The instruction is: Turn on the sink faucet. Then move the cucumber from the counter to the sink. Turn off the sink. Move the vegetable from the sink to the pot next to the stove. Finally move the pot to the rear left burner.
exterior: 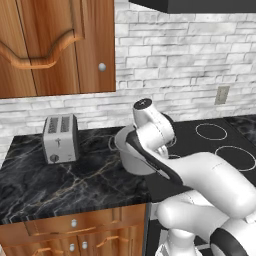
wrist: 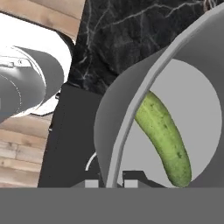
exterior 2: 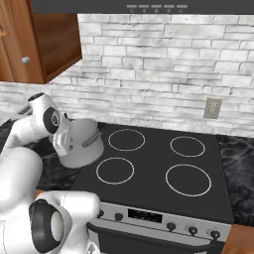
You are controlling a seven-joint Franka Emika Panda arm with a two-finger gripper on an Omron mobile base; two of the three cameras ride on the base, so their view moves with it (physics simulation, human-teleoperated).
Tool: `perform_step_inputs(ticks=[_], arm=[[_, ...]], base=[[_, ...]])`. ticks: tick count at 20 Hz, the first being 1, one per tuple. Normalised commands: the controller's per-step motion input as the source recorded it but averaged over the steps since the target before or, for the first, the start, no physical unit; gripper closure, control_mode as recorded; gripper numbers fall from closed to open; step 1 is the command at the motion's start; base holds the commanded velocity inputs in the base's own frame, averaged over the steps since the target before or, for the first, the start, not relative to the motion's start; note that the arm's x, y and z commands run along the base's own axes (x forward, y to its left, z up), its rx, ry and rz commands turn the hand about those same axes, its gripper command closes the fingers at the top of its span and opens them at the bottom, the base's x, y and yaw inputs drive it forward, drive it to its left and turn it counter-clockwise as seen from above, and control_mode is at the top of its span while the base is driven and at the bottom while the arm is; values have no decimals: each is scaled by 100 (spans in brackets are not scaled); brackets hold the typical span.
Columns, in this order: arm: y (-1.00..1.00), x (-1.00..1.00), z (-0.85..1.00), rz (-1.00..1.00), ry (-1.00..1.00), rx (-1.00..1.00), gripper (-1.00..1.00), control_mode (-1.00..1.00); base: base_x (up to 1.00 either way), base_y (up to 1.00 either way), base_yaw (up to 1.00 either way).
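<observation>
**Now: pincer pinched on the pot's rim, cucumber inside**

Here my pincer (wrist: 110, 183) is nearly shut, its two tips set on either side of the thin wall of the pot (wrist: 131, 105), one tip outside and one inside, so I have hold of the rim. In the hand view the cucumber (wrist: 162, 138) lies on the pot's flat grey bottom, close to the wall I am gripping.

From the left base view the pot (exterior: 134, 162) stands on the counter (exterior: 60, 185) right at the edge of the stove (exterior: 220, 145), with my wrist bent down over its near side. The toaster (exterior: 60, 138) stands well apart from it, further left and near the brick wall. In the right base view the pot (exterior 2: 84, 144) is just beside the rear left burner (exterior 2: 126, 139) and the front left burner (exterior 2: 115, 170), but on neither ring.
</observation>
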Motion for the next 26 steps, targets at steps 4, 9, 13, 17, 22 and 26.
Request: perform_step_inputs(ticks=[4,9,13,17,22,26], arm=[[-70,0,25,-7,-14,0,100,-100],[-73,19,1,-7,-9,0,100,-100],[-57,62,0,-1,-2,4,100,-100],[-39,82,0,0,0,6,100,-100],[-24,90,0,0,0,7,100,-100],[-13,89,0,1,2,4,100,-100]], base=[[0,0,0],[0,0,0],[0,0,0],[0,0,0],[0,0,0],[0,0,0]])
